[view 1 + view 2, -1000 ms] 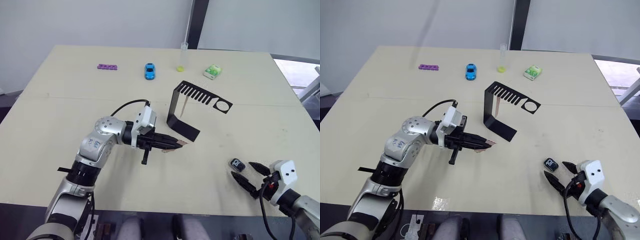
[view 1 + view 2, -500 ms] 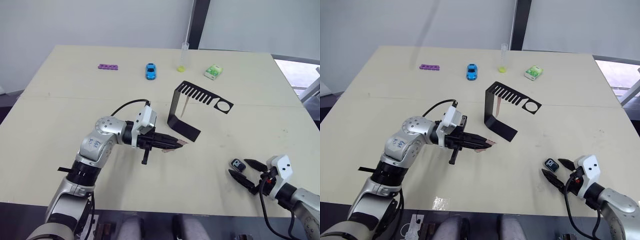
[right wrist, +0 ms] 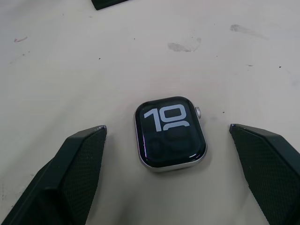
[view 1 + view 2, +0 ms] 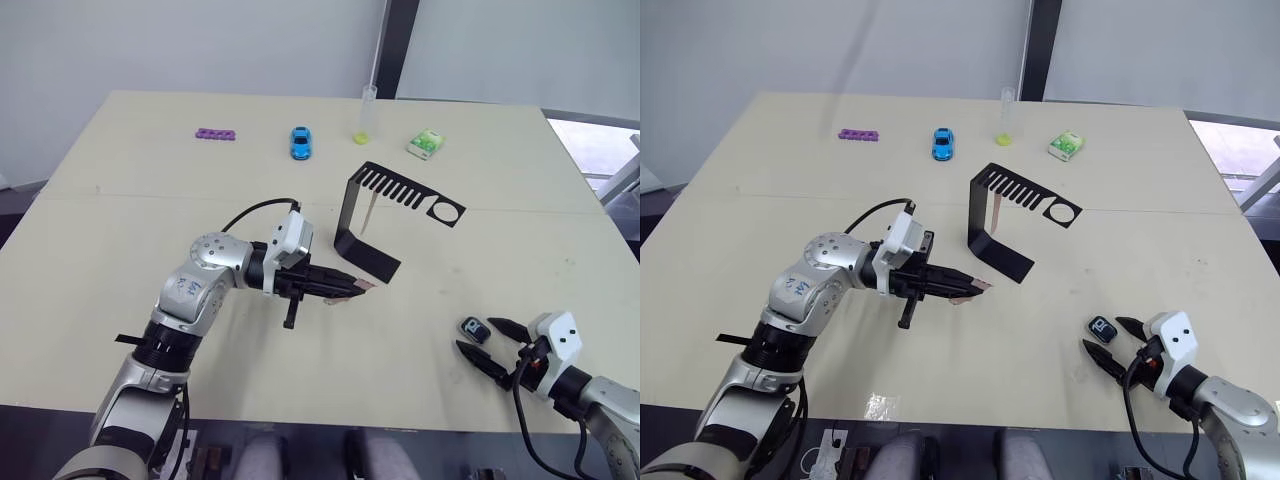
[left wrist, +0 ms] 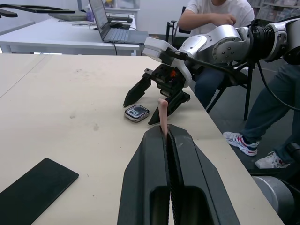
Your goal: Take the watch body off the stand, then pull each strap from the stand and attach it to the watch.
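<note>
Lying flat, the watch body [image 3: 170, 132] (glossy, rounded-square) between textured fingers [image 3: 61, 176].

Pale beige table [image 4: 120, 230] is sitting against a plain white wall [image 4: 180, 45], with a dark vertical post [image 4: 393, 45] splitting the wall behind the far edge. A second white table [image 5: 56, 40] carrying an open laptop [image 5: 110, 28] is standing across the room, and a person [image 5: 211, 14] in a white shirt is sitting beside it.
</note>
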`<state>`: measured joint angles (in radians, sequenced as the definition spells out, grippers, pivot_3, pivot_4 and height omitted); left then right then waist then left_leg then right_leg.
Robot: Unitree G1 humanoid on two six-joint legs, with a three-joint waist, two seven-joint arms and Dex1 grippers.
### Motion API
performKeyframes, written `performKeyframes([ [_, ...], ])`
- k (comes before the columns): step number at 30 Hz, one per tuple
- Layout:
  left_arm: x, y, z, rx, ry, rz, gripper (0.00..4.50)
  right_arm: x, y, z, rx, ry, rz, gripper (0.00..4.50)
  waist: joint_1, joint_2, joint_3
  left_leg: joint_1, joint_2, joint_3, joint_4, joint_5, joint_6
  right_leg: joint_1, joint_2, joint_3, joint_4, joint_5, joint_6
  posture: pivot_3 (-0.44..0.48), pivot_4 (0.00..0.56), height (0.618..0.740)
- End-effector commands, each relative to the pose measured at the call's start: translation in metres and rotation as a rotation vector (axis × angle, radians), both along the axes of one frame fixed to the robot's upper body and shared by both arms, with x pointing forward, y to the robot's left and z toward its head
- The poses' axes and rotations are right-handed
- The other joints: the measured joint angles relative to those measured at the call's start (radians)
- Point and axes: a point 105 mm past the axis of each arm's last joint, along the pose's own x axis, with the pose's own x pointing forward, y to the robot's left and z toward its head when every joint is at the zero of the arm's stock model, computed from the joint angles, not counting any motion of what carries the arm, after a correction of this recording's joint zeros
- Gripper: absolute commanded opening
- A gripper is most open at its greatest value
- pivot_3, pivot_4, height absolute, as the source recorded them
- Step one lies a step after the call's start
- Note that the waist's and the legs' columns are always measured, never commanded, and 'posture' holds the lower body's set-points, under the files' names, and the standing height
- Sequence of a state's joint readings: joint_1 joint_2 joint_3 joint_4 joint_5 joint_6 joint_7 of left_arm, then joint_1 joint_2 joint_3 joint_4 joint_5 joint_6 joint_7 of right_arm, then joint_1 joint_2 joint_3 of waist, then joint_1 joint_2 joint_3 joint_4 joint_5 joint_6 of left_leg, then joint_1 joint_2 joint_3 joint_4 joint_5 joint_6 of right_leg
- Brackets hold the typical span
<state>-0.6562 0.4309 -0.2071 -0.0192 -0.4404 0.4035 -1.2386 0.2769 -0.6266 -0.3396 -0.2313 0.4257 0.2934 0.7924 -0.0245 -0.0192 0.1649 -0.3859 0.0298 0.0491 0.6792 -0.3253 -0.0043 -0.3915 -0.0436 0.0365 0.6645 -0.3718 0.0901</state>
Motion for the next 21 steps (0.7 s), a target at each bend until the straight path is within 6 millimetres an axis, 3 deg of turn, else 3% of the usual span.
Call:
performKeyframes([
  [1,-0.002,-0.002,0.007,-0.018,-0.032,-0.011,0.00,-0.001,-0.002,-0.003,-0.032,0.017,0.011,4.47,-0.001,0.000,0.000,0.000,0.000,0.000,0.000,0.000,0.000,0.000,0.000,0.000,0.000,0.000,0.000,0.000,0.150,0.740],
  [4,-0.002,-0.003,0.007,-0.020,-0.032,-0.011,0.00,0.000,-0.004,-0.003,-0.034,0.016,-0.006,3.72,-0.001,0.000,0.000,0.000,0.000,0.000,0.000,0.000,0.000,0.000,0.000,0.000,0.000,0.000,0.000,0.000,0.150,0.740],
  [8,-0.002,-0.003,0.007,-0.022,-0.032,-0.009,0.00,0.000,-0.006,-0.001,-0.038,0.007,-0.015,1.78,0.000,0.000,0.000,0.000,0.000,0.000,0.000,0.000,0.000,0.000,0.000,0.000,0.000,0.000,0.000,0.000,0.150,0.740],
  [9,-0.002,-0.003,0.007,-0.022,-0.031,-0.008,0.00,-0.001,-0.006,0.001,-0.038,0.003,-0.017,1.49,0.000,0.000,0.000,0.000,0.000,0.000,0.000,0.000,0.000,0.000,0.000,0.000,0.001,0.000,0.000,0.000,0.150,0.740],
  [17,-0.001,-0.001,0.005,-0.008,-0.048,-0.006,0.00,-0.006,-0.006,0.024,-0.080,-0.020,0.012,1.50,0.001,0.000,0.000,0.000,0.000,0.000,0.001,0.000,0.000,0.000,0.000,0.000,0.003,0.000,0.000,0.000,0.150,0.740],
  [21,0.005,0.001,-0.003,0.076,-0.210,-0.018,0.00,-0.012,0.016,0.048,-0.034,0.072,0.107,1.50,-0.002,0.000,0.000,0.000,0.000,0.000,0.001,0.000,0.000,0.000,0.000,0.000,0.003,0.000,0.000,0.000,0.150,0.740],
])
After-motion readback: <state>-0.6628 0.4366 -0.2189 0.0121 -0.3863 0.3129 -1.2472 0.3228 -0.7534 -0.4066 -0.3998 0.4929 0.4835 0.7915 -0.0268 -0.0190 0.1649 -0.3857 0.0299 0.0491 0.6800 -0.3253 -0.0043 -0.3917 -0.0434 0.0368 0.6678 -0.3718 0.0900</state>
